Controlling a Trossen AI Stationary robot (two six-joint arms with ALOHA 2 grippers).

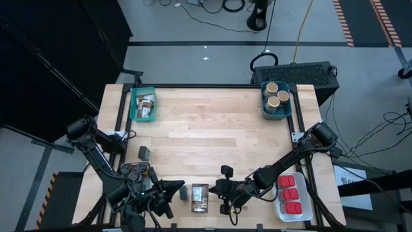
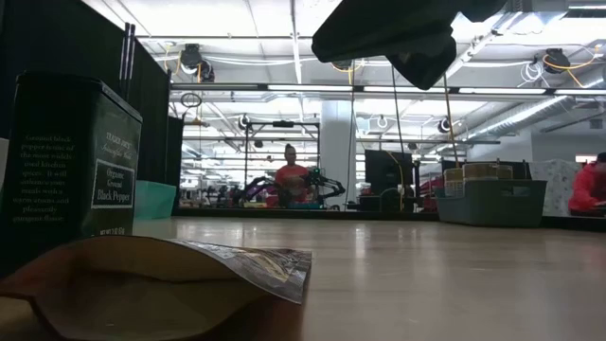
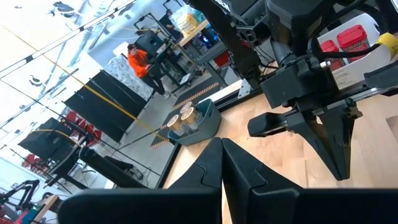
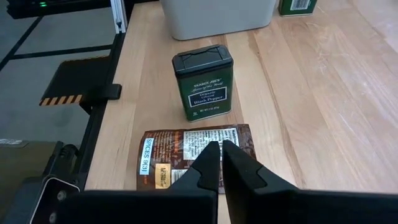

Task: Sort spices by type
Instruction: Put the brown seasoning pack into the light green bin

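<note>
A brown printed packet (image 4: 186, 152) lies flat near the table's front edge (image 1: 200, 197). Just left of it a dark green black-pepper tin (image 4: 202, 84) stands upright (image 1: 184, 192). My right gripper (image 4: 221, 155) hangs shut above the packet's right side (image 1: 217, 187), clear of it. My left gripper (image 3: 222, 163) is shut and held level, left of the tin (image 1: 179, 187), pointing at the right arm. Tan cylinders fill the far-right teal bin (image 1: 277, 98), packets the far-left teal bin (image 1: 143, 104), and red tins the white tray (image 1: 293, 195).
A white bin (image 4: 217, 15) with dark jars stands at the front left (image 1: 132, 171). Another dark tin (image 1: 144, 153) stands behind it. The middle of the wooden table (image 1: 212, 135) is bare. People and benches show in the room beyond the table.
</note>
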